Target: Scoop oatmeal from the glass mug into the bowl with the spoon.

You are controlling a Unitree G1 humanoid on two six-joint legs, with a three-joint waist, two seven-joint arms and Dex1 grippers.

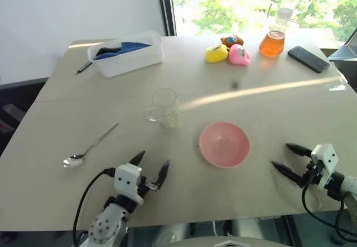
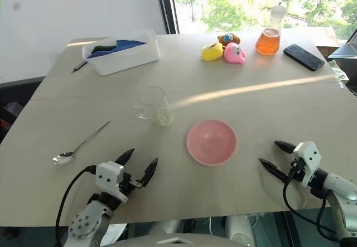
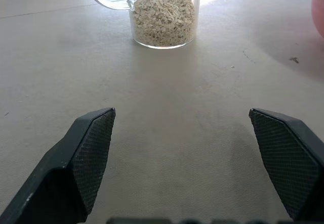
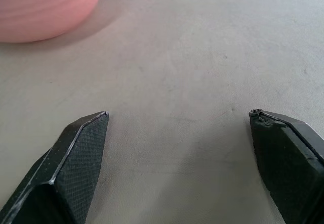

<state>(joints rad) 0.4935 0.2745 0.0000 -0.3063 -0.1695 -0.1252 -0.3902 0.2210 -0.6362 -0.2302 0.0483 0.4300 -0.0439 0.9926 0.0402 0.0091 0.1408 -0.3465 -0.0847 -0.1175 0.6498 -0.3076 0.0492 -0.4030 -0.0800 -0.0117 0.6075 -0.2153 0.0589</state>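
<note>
Nearest: L claw (image 1: 150,166) & R claw (image 1: 285,159), both spread wide, empty, over the worktop (image 1: 268,107). Silver spoon (image 1: 89,145) lies left; pink bowl (image 1: 224,144) centre, empty. Behind: clear glass mug (image 1: 165,107), pale oatmeal (image 3: 163,11) at bottom.

On the counter (image 1: 268,119) we see a silver spoon (image 1: 89,145) at left, a glass mug (image 1: 165,107) beyond our spread left claw (image 1: 152,166), a pink bowl (image 1: 224,144), and our spread right claw (image 1: 283,159).
</note>
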